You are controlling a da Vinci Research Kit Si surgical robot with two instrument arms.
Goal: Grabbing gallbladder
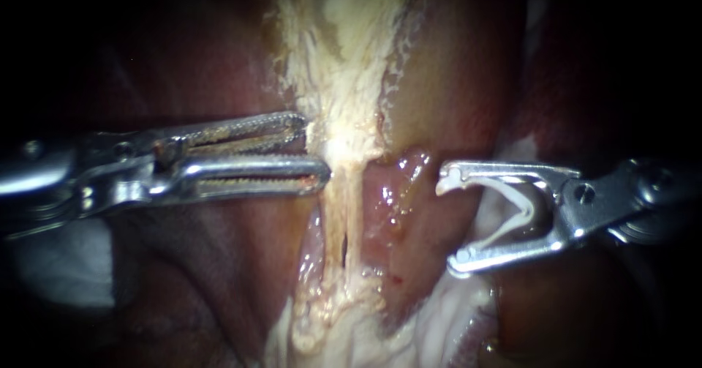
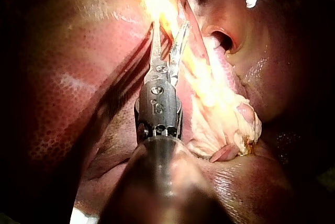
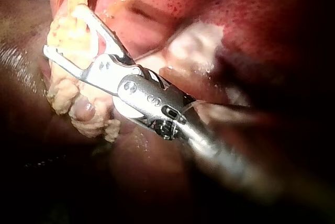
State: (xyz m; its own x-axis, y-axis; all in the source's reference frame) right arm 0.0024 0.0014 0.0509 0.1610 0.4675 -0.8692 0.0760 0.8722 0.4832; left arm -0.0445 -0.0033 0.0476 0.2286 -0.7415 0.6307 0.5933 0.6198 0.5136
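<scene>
Nearest the endoscope are my two instruments, coming in level from either side. My left instrument [image 1: 316,148] has long, slotted, toothed jaws. They stand a little apart with a narrow gap between them and nothing gripped, their tips just touching the left edge of a pale stalk of tissue [image 1: 352,207]. My right instrument [image 1: 450,218] has its jaws spread wide in a fork. A white clip [image 1: 526,211] sits bent in a V inside them, one leg along each jaw, so these jaws hold the clip and no tissue. Their tips are near the stalk but apart from it, with a patch of wet pink tissue [image 1: 395,192] between.

The stalk runs up and down between the two sets of tips. Below the left jaws a dark slit parts it into two thin cords, and lower down it ends in a frayed whitish clump. Upward it widens into a pale yellowish body with ragged white edges, which I take to be the gallbladder [image 1: 344,17]; neither instrument has hold of it. Behind it and to both sides lies the dark red-brown liver [image 1: 219,265]. From my right wrist camera the forked jaws sit in front of the lumpy pale tissue without gripping it.
</scene>
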